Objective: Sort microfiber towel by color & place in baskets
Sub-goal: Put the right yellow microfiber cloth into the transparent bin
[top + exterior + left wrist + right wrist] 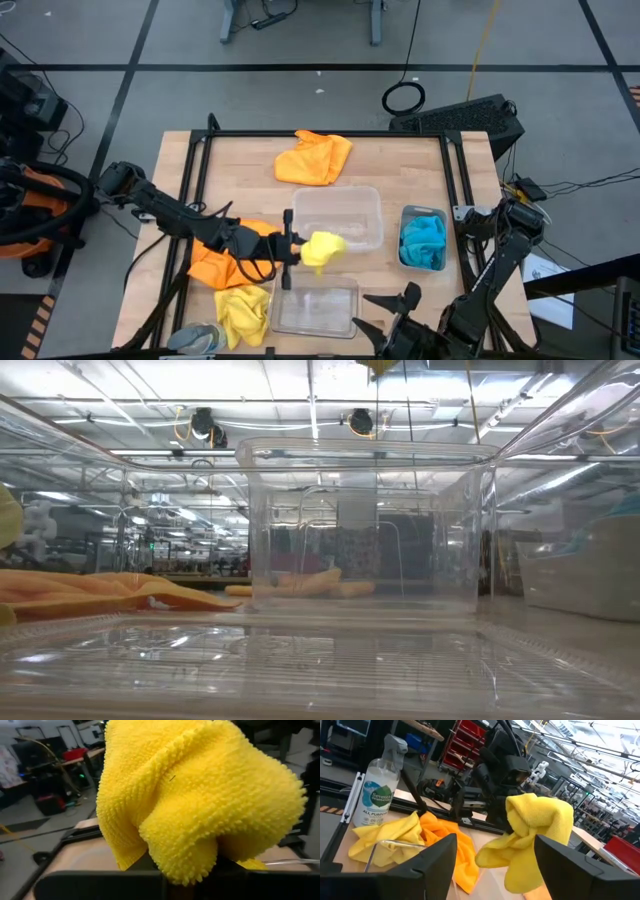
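The light wooden table with its black frame is carrying everything, and places here are given from the wide clear plastic basket at its middle. The dark left arm is reaching in from the table's left edge, and the left gripper is clamping a bunched yellow microfiber towel, holding it up in the air just off that basket's near-left corner, above the gap toward the second clear shallow basket, which is sitting nearer the front edge. The dark right arm is waiting at the front right, its right gripper spreading its fingers wide just right of the front basket, holding nothing. A crumpled orange microfiber towel is lying beyond the middle basket, near the far edge. Another orange towel is lying left of it under the left arm, with a second yellow towel nearer the front. The narrower greyish basket is standing just right of the middle one, holding bright blue cloth. A clear spray bottle is standing at the front left corner.
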